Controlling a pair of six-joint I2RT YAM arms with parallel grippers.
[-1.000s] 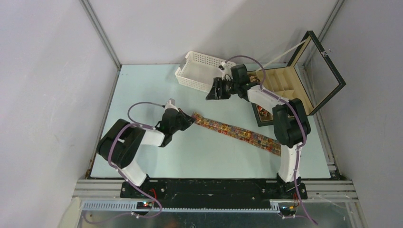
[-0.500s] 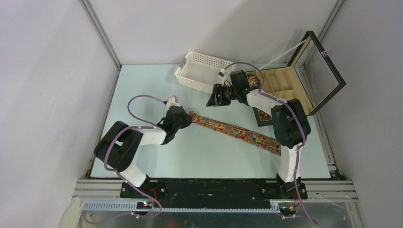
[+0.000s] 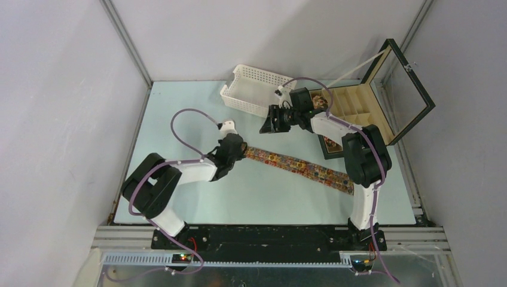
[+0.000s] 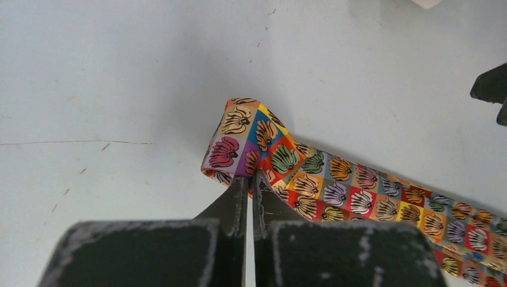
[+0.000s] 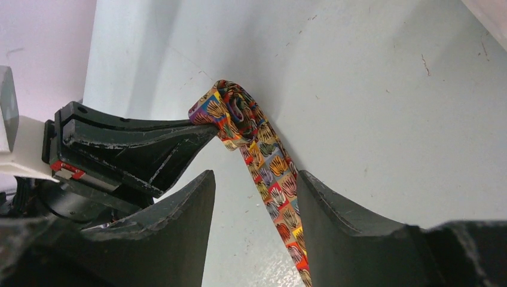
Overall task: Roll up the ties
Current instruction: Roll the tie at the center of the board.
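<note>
The left tool point(image 4: 250, 179) is pinched shut on the end of the tie point(image 4: 335, 190). There the fabric folds back on itself into a small loop just ahead of the fingertips. From that grip the tie runs off to the tool's right as a flat strip lying on the pale bench point(image 4: 119, 72).

The right tool point(image 5: 256, 174) hangs above the bench with its jaws partly apart and nothing between them. The folded end lies ahead of it and lower. A white basket point(image 3: 251, 89) sits close beside it, and an open black box point(image 3: 359, 107) lies back behind its wrist.
</note>
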